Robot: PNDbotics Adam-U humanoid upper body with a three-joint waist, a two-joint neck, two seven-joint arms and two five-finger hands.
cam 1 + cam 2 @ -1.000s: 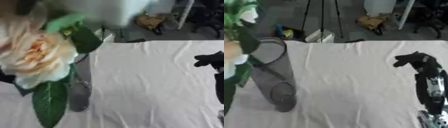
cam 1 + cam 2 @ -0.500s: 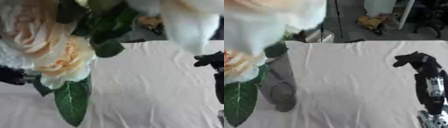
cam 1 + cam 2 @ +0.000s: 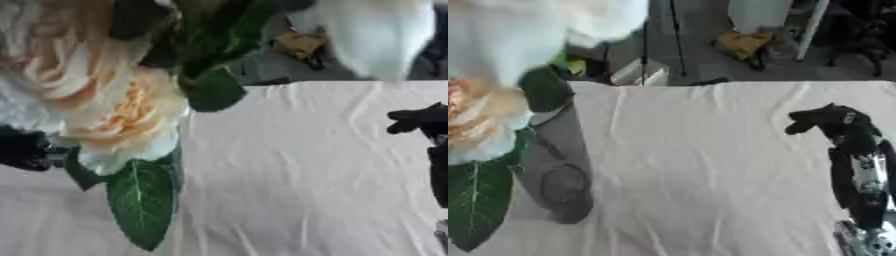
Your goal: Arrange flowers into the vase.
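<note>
Right eye view: clear glass vase stands upright on the left of the bench, which is covered with a wrinkled white cloth. The vase's round base shows through the glass near the bottom.

Flowers very close to the camera, filling the left side of both views and blurred. A cream-and-peach rose hangs in front of the vase, over its mouth as seen from here; whether any stem is inside the vase cannot be told. A large white bloom covers the upper left corner. A second white bloom shows at the top right in the left eye view. Dark green leaves sit among the blooms; one long veined leaf points down towards the near edge.

Left hand: only a dark shape at the left edge, behind the rose. Cannot tell how its fingers stand, or what it holds.

Right hand: on the right side, well apart from the vase and flowers, raised above the cloth with its forearm running down to the near right corner. Fingers about half open, pointing left, holding nothing.

Beyond the far edge of the bench: grey floor, a yellow object, tripod legs.
</note>
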